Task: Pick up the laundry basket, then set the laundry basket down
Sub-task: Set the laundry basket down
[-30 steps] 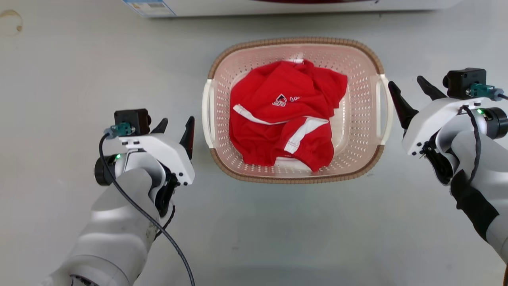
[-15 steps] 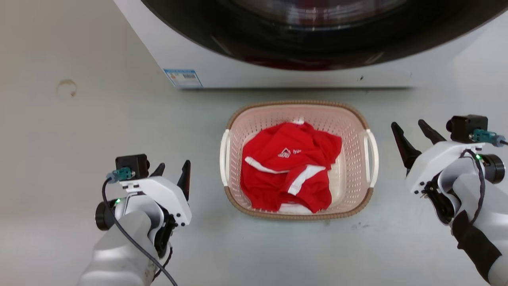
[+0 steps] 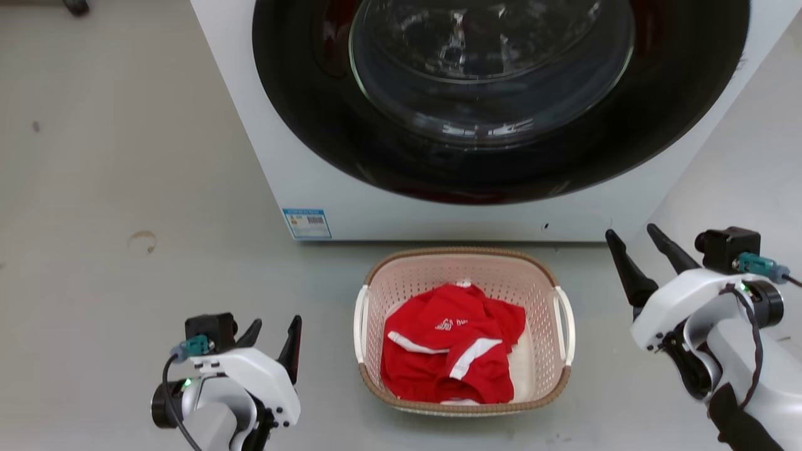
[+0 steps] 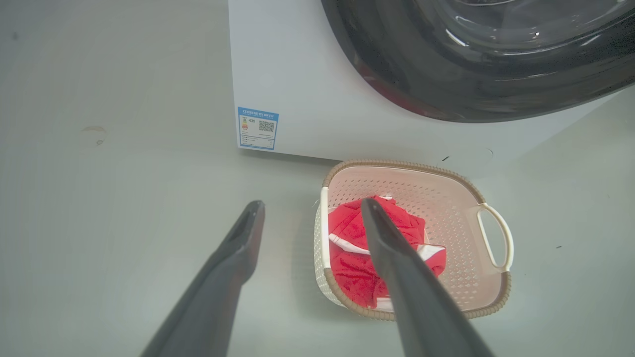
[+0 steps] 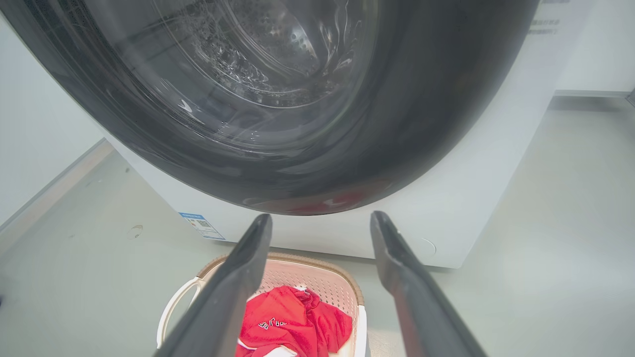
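Observation:
The laundry basket (image 3: 545, 294), pale pink with a brown woven rim and white side handles, stands on the grey floor just in front of the washer, holding a red garment (image 3: 451, 351). My left gripper (image 3: 274, 329) is open, apart from the basket's left handle. Beyond the right handle my right gripper (image 3: 634, 241) is open too, fingers spread and touching nothing. The left wrist view shows the basket (image 4: 446, 198) past the open left gripper (image 4: 311, 209). The right wrist view shows the basket (image 5: 322, 277) below the open right gripper (image 5: 321, 222).
A white front-loading washer (image 3: 326, 181) with a dark round glass door (image 3: 489, 69) rises right behind the basket. Grey floor (image 3: 125, 188) spreads to the left and right of it. A blue label (image 3: 306, 223) marks the washer's lower left corner.
The head camera has tilted up and drawn back, so the basket looks smaller and lower and the washer door has come into view. Both grippers stay open beside the basket.

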